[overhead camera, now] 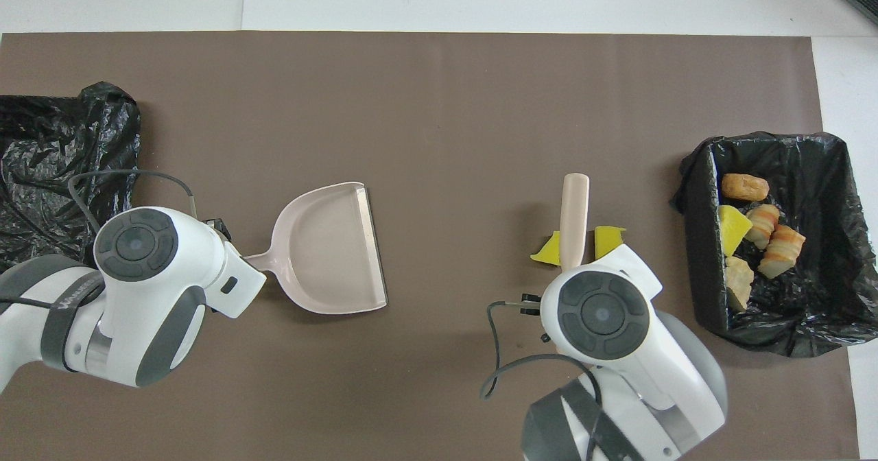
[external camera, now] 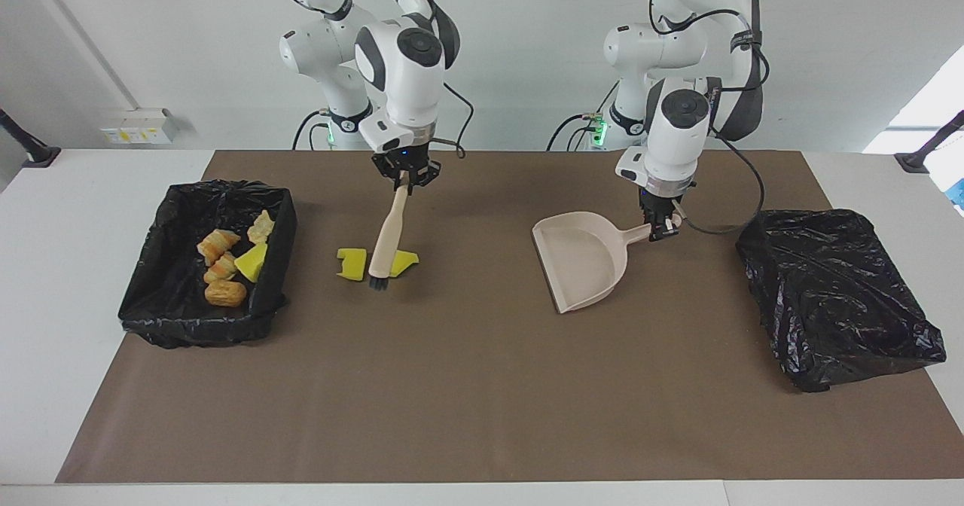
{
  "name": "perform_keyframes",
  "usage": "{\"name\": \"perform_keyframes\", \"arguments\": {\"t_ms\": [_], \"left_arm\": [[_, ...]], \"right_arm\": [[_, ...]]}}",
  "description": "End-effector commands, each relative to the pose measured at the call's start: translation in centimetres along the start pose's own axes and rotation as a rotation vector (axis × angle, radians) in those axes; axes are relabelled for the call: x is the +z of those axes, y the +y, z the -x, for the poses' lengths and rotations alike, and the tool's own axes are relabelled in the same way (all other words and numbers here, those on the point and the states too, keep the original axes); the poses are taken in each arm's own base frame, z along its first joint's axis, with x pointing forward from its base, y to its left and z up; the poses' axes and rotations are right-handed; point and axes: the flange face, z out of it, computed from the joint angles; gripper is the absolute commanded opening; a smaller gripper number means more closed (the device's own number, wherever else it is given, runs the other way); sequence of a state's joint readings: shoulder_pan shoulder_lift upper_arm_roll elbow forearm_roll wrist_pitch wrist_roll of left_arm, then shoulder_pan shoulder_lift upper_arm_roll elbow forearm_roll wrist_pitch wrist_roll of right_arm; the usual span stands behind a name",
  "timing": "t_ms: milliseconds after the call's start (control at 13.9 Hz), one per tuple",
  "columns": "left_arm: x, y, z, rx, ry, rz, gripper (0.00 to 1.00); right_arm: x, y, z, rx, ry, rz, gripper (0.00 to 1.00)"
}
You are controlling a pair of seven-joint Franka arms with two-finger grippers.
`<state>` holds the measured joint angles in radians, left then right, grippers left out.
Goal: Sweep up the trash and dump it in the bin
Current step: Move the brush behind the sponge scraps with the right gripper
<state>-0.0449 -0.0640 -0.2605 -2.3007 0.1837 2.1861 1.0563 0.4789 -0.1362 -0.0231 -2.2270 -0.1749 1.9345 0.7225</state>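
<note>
Two bright yellow sponge chunks (external camera: 352, 263) (external camera: 407, 260) are lying on the brown mat (external camera: 482, 385), at about three o'clock of the black-lined bin (external camera: 275, 265) in the facing view; more trash (external camera: 223, 268), golden rolls and pale lumps, is sitting inside it. The right gripper (external camera: 405, 178) is clamping the brush (external camera: 385, 244), whose bristles are hanging between the chunks and partly hiding them. The left gripper (external camera: 663, 227) is gripping the dustpan (external camera: 576, 261) by its handle. A crumpled black bag (external camera: 836, 295) is resting toward the left arm's end. White walls are surrounding the table.
</note>
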Motion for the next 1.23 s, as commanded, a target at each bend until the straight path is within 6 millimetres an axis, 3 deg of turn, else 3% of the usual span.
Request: {"name": "perform_keyframes", "arguments": {"t_ms": [0,289,433,649,721,938,1154], "left_arm": [[-0.1,0.6,-0.6,-0.045,-0.026,-0.012,0.00],[-0.2,0.7,-1.0,-0.089,-0.020,-0.020,0.00],[-0.2,0.7,-0.9,-0.099,-0.023,-0.017,0.00],[-0.2,0.8,-0.8,-0.101,-0.023,-0.014,0.00],[-0.2,0.8,-0.8,-0.101,-0.023,-0.014,0.00],[-0.2,0.8,-0.8,-0.103,-0.023,-0.014,0.00],[-0.1,0.8,-0.8,-0.103,-0.024,-0.013,0.00]], "right_arm": [[2.4,5.0,-0.9,-0.011,-0.026,0.021,0.00],[6.9,12.0,-0.5,-0.068,-0.012,-0.028,0.00],[7.7,13.1,0.8,-0.111,-0.026,-0.033,0.00],[10.1,12.1,2.4,-0.203,-0.064,-0.031,0.00],[9.9,10.6,2.9,-0.224,-0.070,-0.050,0.00],[7.6,5.2,2.7,-0.205,-0.100,-0.198,0.00],[5.2,1.0,2.0,-0.195,-0.114,-0.286,0.00]]}}
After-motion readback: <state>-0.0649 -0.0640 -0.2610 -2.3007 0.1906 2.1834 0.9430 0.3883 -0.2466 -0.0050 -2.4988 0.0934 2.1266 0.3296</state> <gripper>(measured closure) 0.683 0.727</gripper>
